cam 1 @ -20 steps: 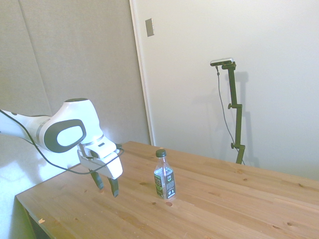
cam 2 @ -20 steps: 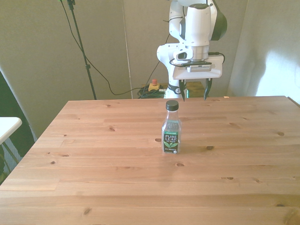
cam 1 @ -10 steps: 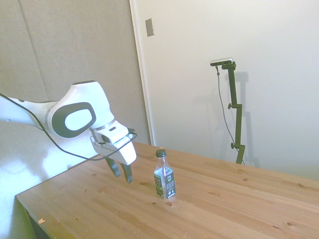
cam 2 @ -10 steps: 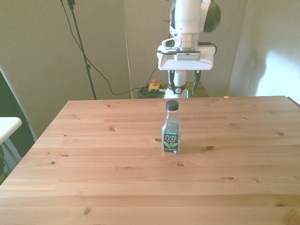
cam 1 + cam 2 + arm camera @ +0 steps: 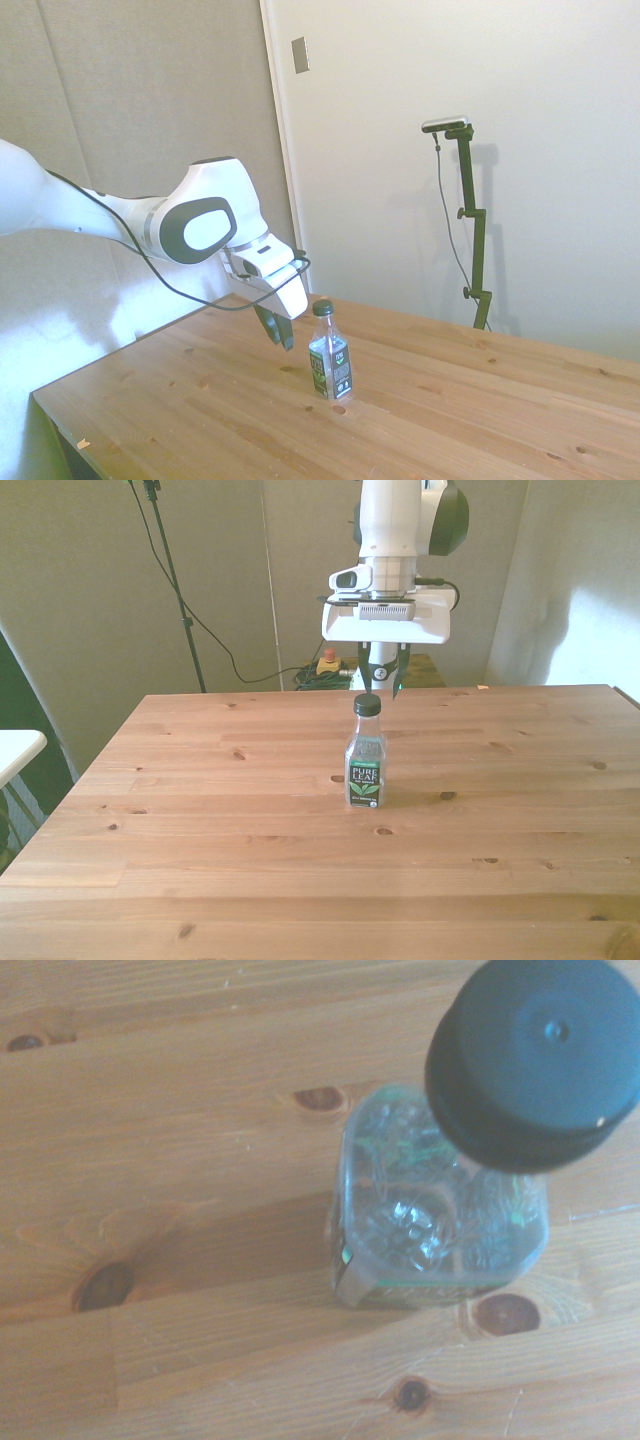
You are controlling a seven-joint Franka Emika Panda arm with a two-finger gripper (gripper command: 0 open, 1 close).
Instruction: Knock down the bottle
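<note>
Clear plastic, the bottle (image 5: 329,352) is standing upright mid-desk (image 5: 200,860) while the claw (image 5: 278,327), fingers narrowly parted, is hovering just behind its cap, so pushing high near the cap should be tipping it cleanly.

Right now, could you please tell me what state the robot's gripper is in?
Gripper: open and empty, fingers slightly apart just behind the upright small clear plastic bottle with a dark cap, not touching it.

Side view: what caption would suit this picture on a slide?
White robot arm's gripper beside an upright bottle on a wooden table.
</note>
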